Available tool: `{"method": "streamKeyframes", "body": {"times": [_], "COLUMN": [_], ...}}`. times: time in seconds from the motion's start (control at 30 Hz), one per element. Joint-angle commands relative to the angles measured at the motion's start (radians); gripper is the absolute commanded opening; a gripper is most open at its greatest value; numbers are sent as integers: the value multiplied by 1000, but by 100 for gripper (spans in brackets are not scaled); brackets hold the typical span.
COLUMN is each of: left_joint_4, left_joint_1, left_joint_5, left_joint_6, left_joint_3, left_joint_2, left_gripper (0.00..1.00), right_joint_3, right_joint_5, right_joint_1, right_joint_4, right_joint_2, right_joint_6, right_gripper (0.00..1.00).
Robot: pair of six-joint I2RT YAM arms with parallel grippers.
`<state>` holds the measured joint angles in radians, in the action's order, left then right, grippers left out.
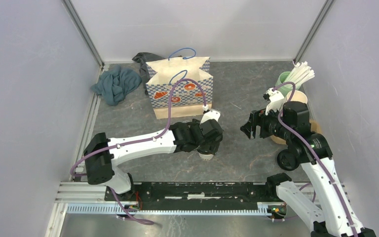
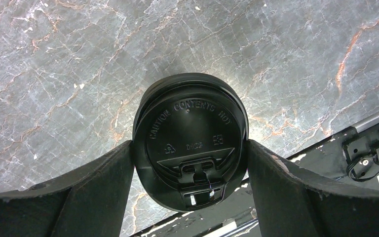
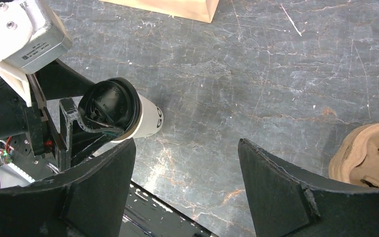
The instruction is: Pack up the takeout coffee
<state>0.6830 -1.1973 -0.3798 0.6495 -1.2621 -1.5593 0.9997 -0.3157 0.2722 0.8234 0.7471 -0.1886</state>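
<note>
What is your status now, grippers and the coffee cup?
Left gripper straddles the small cream-white paper cup with round black plastic lid, grip unclear. Right gripper open, empty. Nothing seen between cup and patterned paper bag.

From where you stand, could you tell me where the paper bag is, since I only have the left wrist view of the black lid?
Observer: The paper bag stands upright just beyond the left pincer, toward the far wall.
Operator: Thank you. Is the other arm near my cup?
Observer: The right pincer hangs open and empty to the right of the takeout coffee, clearly apart from it.
Operator: Is anything else lying close by on that side?
Observer: A brown pulp cup carrier lies further right, past the right pincer.
</note>
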Motion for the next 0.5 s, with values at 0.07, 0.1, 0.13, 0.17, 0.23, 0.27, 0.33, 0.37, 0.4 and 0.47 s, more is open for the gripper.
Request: {"method": "streamKeyframes", "body": {"times": [0.07,0.1,0.13,0.17,0.23,0.27,0.33,0.37,0.4,0.47], "left_joint_4": [-28,-26,-26,-26,-28,-27,-26,-26,-26,-28], "left_joint_1": [-1,-2,-2,-1,-1,-1,-1,-1,-2,-2], "left_joint_5": [2,2,3,4,2,1,2,4,4,5], "left_joint_6": [-39,-41,-44,-45,-49,-50,-50,-50,-49,-48], "left_joint_3": [9,7,6,6,6,6,5,5,5,7], "left_joint_2": [9,6,4,2,0,-1,-1,-1,0,2], "left_gripper": [88,88,88,89,89,88,90,91,91,92], "right_joint_3": [-9,-12,-16,-18,-19,-20,-21,-22,-23,-24], "right_joint_5": [-13,-14,-14,-17,-19,-20,-23,-22,-22,-28], "right_joint_1": [-1,-1,-1,-1,-1,-1,-1,-1,-1,-1], "right_joint_4": [-60,-64,-66,-68,-69,-70,-71,-74,-74,-76], "right_joint_2": [-9,-12,-12,-12,-12,-12,-12,-12,-11,-8], "right_joint_6": [-26,-29,-31,-31,-33,-33,-32,-34,-33,-33], "right_gripper": [83,83,83,83,83,83,83,83,83,83]}}
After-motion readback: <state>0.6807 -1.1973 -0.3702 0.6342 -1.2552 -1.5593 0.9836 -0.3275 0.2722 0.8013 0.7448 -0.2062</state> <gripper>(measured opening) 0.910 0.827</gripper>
